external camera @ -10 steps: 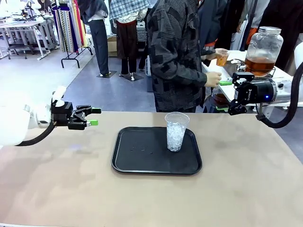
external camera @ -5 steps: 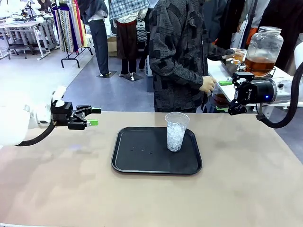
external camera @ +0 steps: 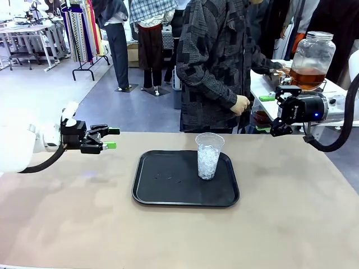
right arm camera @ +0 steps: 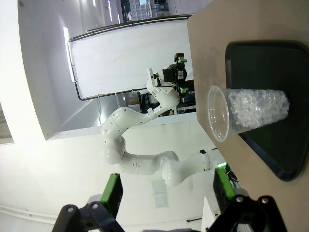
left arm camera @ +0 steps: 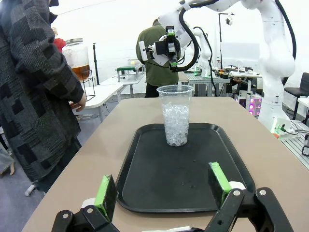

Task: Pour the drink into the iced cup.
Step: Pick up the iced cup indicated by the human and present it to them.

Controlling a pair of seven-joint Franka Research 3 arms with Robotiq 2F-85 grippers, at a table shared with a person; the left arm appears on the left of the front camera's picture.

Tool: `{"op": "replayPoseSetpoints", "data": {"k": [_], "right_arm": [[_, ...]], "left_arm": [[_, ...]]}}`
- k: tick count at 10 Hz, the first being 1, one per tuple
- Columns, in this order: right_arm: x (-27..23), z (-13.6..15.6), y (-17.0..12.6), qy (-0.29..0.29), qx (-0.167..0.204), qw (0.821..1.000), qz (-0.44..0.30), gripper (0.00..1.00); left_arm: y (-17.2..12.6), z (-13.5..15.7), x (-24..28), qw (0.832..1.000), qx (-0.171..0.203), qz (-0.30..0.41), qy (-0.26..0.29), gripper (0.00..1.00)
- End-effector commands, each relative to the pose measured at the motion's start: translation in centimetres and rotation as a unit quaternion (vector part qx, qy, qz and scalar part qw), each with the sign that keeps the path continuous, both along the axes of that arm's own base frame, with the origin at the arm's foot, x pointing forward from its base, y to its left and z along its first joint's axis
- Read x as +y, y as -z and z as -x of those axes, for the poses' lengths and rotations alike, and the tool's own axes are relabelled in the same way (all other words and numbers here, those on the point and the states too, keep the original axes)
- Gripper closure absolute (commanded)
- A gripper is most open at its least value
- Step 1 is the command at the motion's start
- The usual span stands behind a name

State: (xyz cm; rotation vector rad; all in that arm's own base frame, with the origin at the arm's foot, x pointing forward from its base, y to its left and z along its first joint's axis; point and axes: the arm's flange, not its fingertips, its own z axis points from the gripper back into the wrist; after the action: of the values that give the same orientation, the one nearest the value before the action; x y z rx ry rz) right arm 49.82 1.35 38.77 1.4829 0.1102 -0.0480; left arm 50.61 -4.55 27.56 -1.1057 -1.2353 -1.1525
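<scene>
The iced cup [external camera: 209, 156], a clear plastic tumbler partly filled with crushed ice, stands upright on the far right part of a black tray [external camera: 168, 193] in the middle of the brown table [external camera: 67, 224]. The left gripper [external camera: 112, 138] hovers above the table well to the left of the tray, its green-padded jaws standing wide apart on nothing. In its own wrist view the gripper [left arm camera: 161, 191] points straight at the cup [left arm camera: 175, 118] across the tray [left arm camera: 193, 164].

The right gripper [external camera: 265, 113] hangs beyond the table's far right edge, jaws likewise spread and empty, well apart from the cup. The drink [external camera: 307, 75] (amber-brown, filling the lower part of a lidded glass jar [external camera: 312, 47]) sits on a side table, just behind and above that gripper's body. A person [external camera: 216, 61] in a dark patterned sweater stands at the far side, one hand [external camera: 241, 105] hanging close to the right gripper's fingertips.
</scene>
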Motion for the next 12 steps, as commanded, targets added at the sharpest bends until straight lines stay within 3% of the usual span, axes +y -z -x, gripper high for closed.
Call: {"op": "replayPoseSetpoints", "data": {"k": [1,12], "right_arm": [[0.01,-0.06,-0.15,0.000,-0.004,1.000,-0.001,0.00],[0.01,-0.06,-0.15,0.000,-0.004,1.000,-0.001,0.00]], "left_arm": [[-0.20,-0.02,-0.04,1.000,-0.001,0.002,-0.001,0.00],[-0.20,-0.02,-0.04,1.000,-0.001,0.002,-0.001,0.00]]}}
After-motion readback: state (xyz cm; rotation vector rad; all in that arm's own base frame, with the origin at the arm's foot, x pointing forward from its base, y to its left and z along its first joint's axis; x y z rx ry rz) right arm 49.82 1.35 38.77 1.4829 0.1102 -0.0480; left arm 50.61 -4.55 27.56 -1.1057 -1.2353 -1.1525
